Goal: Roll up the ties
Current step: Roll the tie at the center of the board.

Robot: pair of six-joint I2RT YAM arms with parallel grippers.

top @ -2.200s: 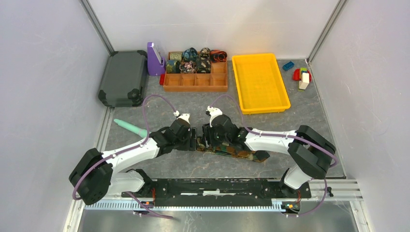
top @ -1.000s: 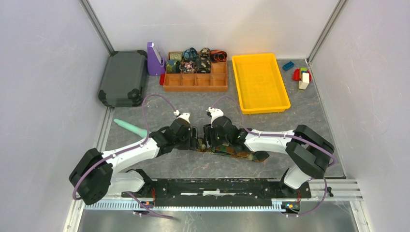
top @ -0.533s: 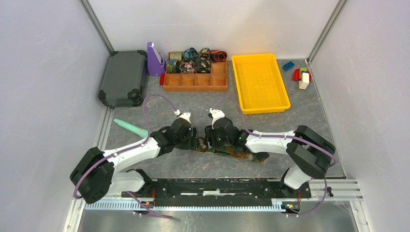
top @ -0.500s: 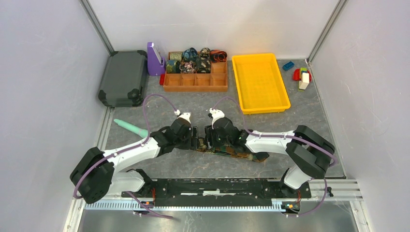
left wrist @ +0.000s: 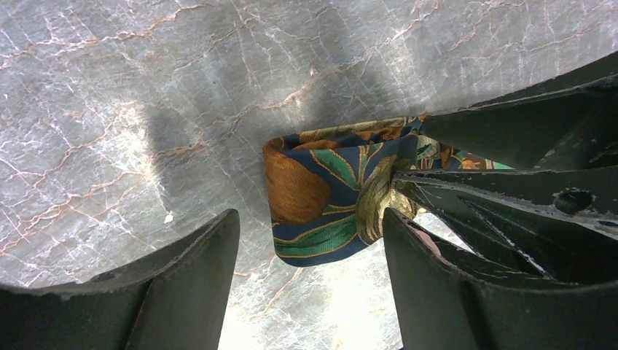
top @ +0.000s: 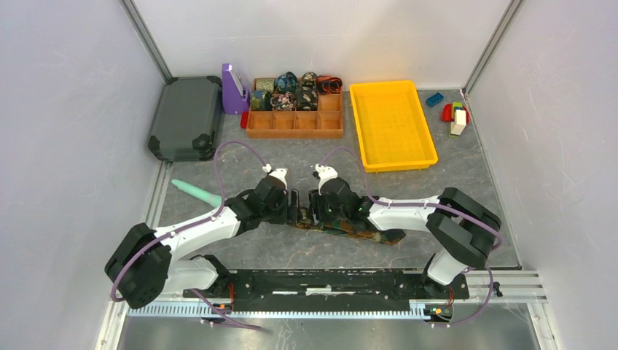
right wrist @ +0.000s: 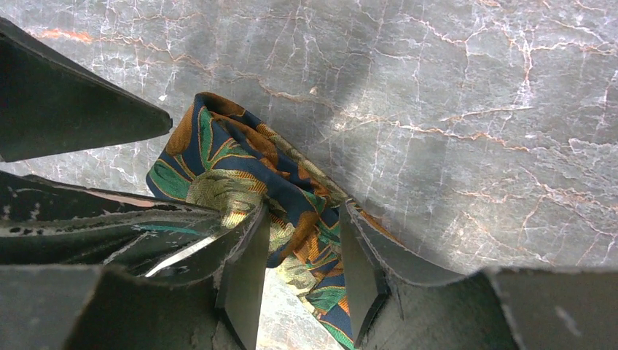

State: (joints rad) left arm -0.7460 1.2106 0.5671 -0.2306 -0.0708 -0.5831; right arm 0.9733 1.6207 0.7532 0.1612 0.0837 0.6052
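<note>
From above, the two arms meet mid-table: the left gripper (top: 290,216) faces the right gripper (top: 310,217), and a dark leaf-patterned tie (top: 368,232) trails rightward across the marbled table (top: 291,157). Rolled ties (top: 295,89) sit in the brown organiser (top: 295,125) at the back.

Left wrist view: the fingers stand spread, with the tie's folded end (left wrist: 313,197) between them.

Right wrist view: the fingers are closed in on the tie (right wrist: 218,160) — pinching the fabric.
</note>
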